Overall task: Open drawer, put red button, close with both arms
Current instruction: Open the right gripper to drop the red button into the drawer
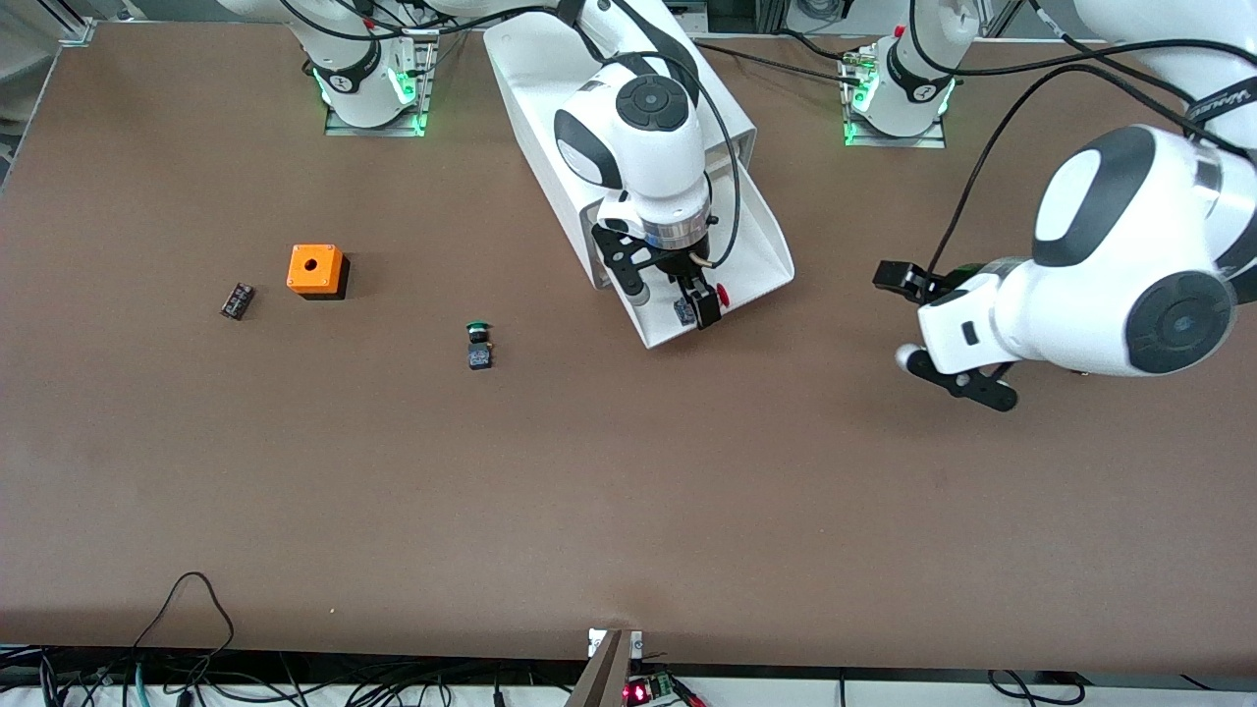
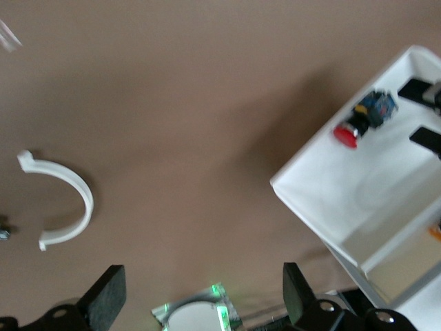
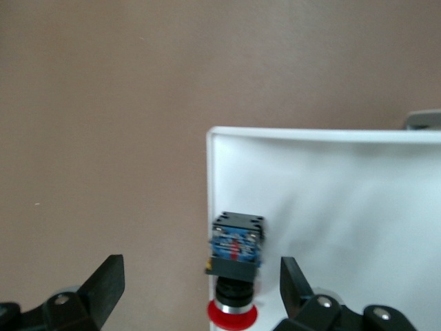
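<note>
arms: 2 | drawer (image 1: 761,245): 1, pulled out, white | buttons: 2; red button (image 1: 723,294) lies in drawer, red cap, black body; green button (image 1: 479,344) on table | right gripper (image 1: 690,312) over drawer, fingers spread, empty | left gripper (image 2: 200,303) wide apart, empty, moving over the table's left-arm end

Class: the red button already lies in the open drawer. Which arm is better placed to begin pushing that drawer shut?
Probably the right. The right gripper hangs open over the drawer, above the red button. The left gripper is open too, over bare table beside the drawer.
</note>
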Robot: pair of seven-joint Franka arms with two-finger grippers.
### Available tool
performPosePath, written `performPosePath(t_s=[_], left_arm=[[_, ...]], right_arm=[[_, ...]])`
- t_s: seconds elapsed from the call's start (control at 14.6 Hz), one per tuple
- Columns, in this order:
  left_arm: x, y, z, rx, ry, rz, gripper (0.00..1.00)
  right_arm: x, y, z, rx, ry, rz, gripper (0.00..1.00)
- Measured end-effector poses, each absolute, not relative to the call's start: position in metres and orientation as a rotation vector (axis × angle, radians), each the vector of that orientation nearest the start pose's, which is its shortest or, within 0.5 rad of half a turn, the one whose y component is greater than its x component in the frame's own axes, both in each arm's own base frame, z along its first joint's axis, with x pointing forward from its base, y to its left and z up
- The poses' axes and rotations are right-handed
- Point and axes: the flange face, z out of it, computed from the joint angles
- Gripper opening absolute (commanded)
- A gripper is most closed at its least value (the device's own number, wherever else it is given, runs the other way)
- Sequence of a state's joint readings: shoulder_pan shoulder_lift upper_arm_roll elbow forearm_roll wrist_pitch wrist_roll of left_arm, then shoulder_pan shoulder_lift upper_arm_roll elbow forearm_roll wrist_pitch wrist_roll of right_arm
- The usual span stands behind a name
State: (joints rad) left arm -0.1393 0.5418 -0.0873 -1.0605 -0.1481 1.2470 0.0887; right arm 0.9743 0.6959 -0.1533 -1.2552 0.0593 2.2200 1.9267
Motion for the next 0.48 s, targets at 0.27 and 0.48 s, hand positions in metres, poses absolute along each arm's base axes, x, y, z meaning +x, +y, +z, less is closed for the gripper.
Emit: performPosePath(t_s=[0.27, 0.48], left_arm=[[0.67, -0.131, 0.49, -3.248, 0.472, 0.483, 1.0], [0.676, -0.146, 0.463, -3.252, 0.401, 0.474, 1.0]], right_arm=[[0.537, 0.54, 0.42, -2.667, 1.152, -0.204, 1.0], [0.577, 0.483, 0.434, -2.843, 0.845, -0.214, 1.0]])
